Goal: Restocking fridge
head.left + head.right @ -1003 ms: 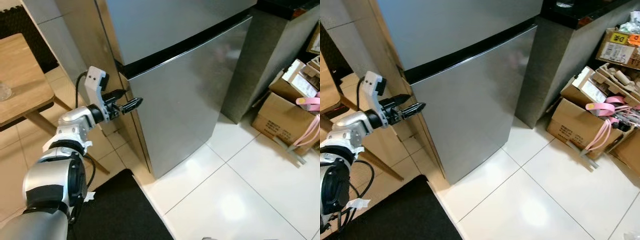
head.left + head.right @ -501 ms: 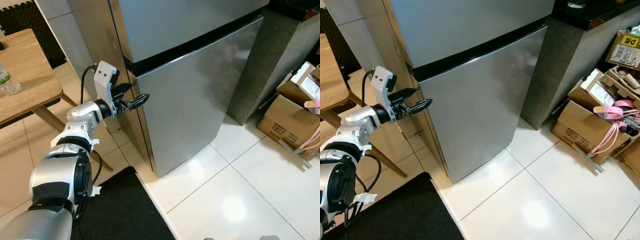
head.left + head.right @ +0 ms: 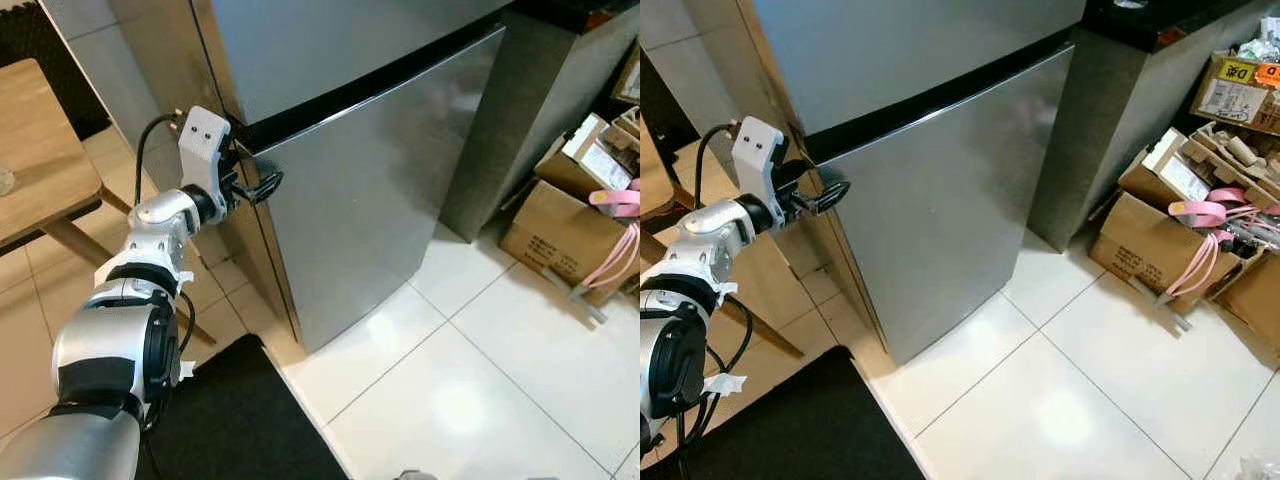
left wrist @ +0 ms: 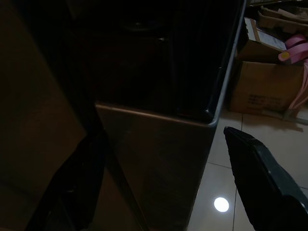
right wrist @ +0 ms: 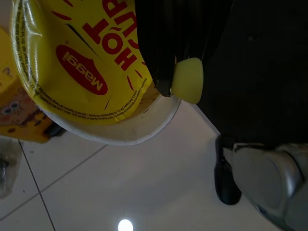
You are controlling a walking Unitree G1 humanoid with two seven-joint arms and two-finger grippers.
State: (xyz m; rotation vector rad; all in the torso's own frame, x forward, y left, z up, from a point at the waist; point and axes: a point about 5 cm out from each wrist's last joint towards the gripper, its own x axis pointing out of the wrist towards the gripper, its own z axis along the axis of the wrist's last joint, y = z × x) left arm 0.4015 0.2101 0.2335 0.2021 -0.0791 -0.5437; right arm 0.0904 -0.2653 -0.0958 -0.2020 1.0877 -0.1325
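Left gripper [image 3: 268, 184], jaws spread wide, sits mid-left at the fridge door [image 3: 370, 190] edge, while the right jaws clutch a noodle cup [image 5: 86, 72].

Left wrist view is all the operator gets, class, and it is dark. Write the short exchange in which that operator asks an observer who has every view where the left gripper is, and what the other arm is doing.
Operator: I see two black fingers and a metal corner. Where am I?
Observer: The left gripper is at the left edge of the fridge's lower door, just under the black seam between the two doors.
Operator: And the right arm?
Observer: The right gripper is shut on a yellow Maggi Hot Cup noodle cup.
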